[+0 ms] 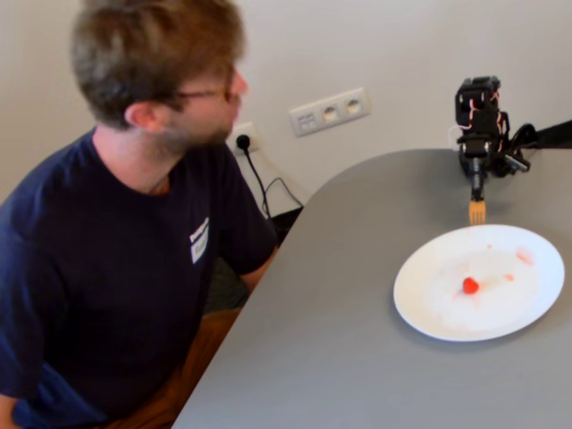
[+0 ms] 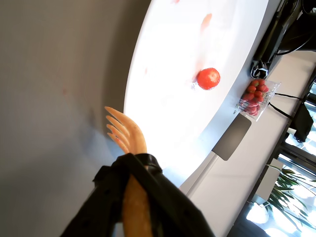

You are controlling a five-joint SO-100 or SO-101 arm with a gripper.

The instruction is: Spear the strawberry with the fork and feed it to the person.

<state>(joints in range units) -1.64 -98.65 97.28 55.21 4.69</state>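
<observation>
The tool (image 1: 477, 189) grips the fork (image 1: 477, 212) upright, tines down, beside the strawberry's (image 1: 470, 285) plate (image 1: 420, 295).

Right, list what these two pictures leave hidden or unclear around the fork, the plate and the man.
- The gripper's jaws: in the wrist view the black mount covers the fork handle; in the fixed view they are too small, so the grip cannot be told.
- The person: face turned away in the fixed view, mouth unseen; absent from the wrist view.
- The plate: overexposed in the wrist view, far rim cut off.
- The strawberry: underside hidden in both views.
- Red fruit in a clear box: too small to identify.
</observation>
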